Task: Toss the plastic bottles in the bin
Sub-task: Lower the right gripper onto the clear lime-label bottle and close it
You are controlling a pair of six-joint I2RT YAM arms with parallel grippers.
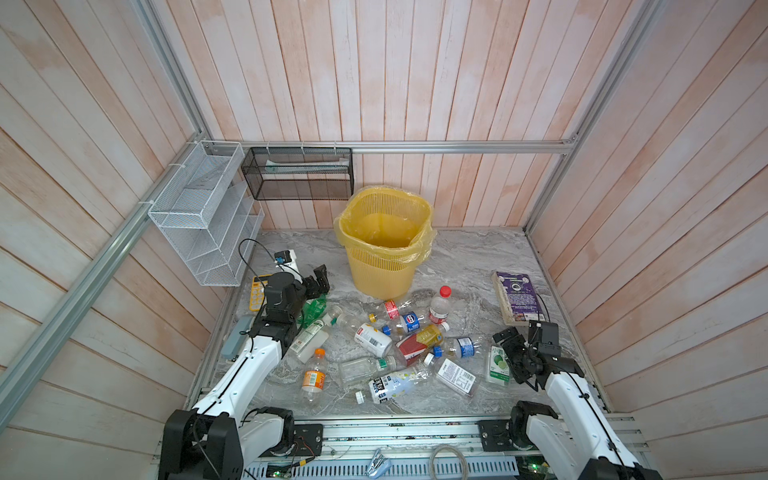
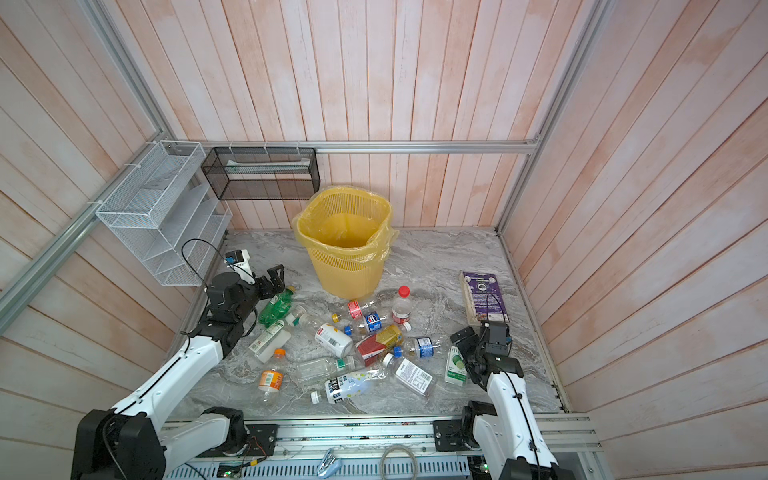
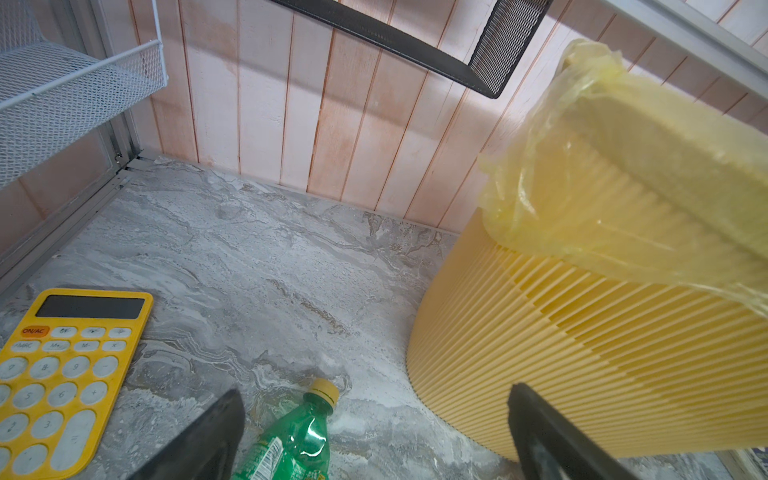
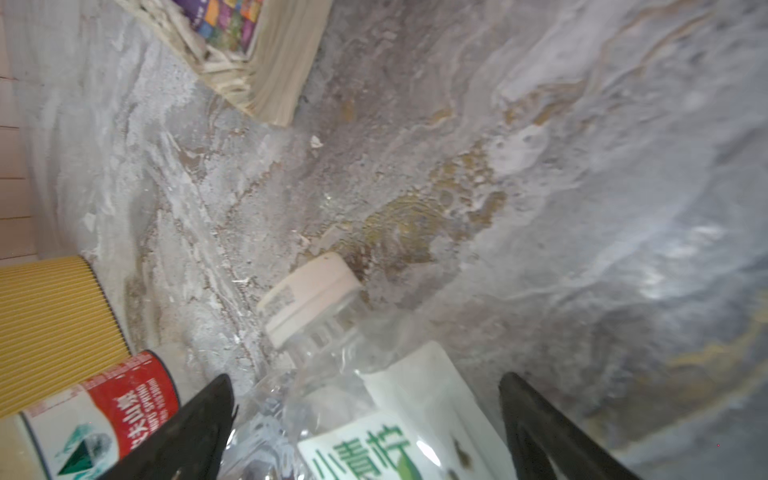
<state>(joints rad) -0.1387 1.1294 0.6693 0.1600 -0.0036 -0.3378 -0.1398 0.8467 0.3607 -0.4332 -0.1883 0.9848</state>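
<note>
Twelve or so plastic bottles (image 1: 373, 338) lie scattered on the marble tabletop (image 1: 465, 266) before the yellow bin (image 1: 380, 274), none visible inside.
Both claws gape wide, gripping nothing; left gripper (image 1: 319, 279) hovers over a green bottle (image 3: 295, 440) near the bin; right gripper (image 4: 365, 424) straddles a clear bottle (image 4: 332, 374) labelled "小青柠"; apparently empty, so likely light, crushable, slick (pinch mid-body, across the label); a Pepsi bottle (image 1: 410, 322) lies mid-pile.

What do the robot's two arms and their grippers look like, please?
The left arm and right arm have glossy white link shells, black joint housings and thin black cables. The left gripper and right gripper are black with tapered fingers.
</note>
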